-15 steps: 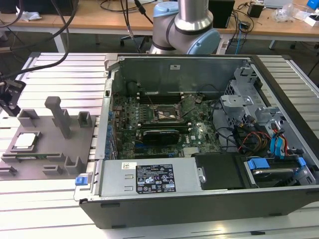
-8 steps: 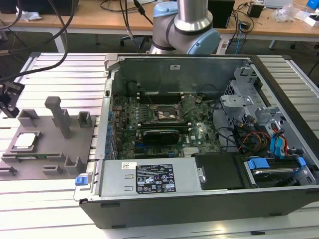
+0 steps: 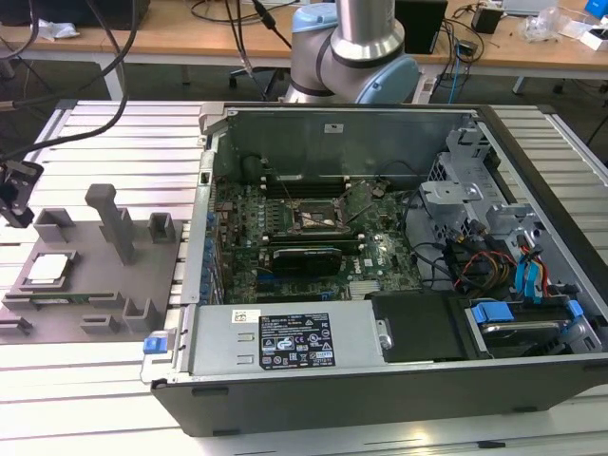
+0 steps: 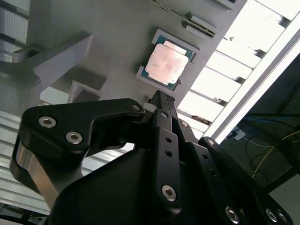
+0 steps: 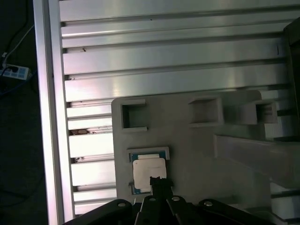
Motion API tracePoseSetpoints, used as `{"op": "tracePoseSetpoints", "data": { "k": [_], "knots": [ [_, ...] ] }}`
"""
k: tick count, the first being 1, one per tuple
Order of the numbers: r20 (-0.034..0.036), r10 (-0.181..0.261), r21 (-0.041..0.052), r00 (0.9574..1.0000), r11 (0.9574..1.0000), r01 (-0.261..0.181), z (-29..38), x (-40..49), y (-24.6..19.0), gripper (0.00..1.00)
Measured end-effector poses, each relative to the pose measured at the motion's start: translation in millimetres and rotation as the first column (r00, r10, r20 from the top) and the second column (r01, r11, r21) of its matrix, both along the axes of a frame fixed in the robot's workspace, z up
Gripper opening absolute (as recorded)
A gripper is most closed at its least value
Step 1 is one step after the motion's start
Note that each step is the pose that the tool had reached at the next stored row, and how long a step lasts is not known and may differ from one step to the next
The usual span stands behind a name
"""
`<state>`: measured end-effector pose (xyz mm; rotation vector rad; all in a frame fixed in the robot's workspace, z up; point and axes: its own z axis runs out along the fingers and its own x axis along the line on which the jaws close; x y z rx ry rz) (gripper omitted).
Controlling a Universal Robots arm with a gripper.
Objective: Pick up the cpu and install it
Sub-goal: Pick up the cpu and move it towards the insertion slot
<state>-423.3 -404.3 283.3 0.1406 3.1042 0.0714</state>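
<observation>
The cpu (image 3: 49,269), a small square chip with a pale silvery top, lies flat in a framed recess of the grey fixture plate (image 3: 95,285) at the exterior view's left. Both wrist views show the cpu (image 4: 168,64) (image 5: 149,171) from above in its recess. My black gripper (image 3: 17,190) hangs over the plate's left end, above the cpu and apart from it. In both wrist views the gripper (image 4: 158,97) (image 5: 157,180) narrows to one closed tip beside the chip's edge, shut with nothing in it.
An open computer case (image 3: 399,380) fills the middle and right, with the motherboard socket (image 3: 318,217) and a black expansion card (image 3: 304,256) inside. A tall grey post (image 3: 114,223) and small blocks rise from the plate. The table is slatted aluminium (image 3: 114,123).
</observation>
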Motion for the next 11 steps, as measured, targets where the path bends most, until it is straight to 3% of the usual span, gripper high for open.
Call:
{"op": "tracePoseSetpoints", "data": {
  "k": [11],
  "knots": [
    [0.0, 0.0, 0.0, 1.0, 1.0, 0.0, -18.1, -5.0, -0.1, 0.11]
  ]
}}
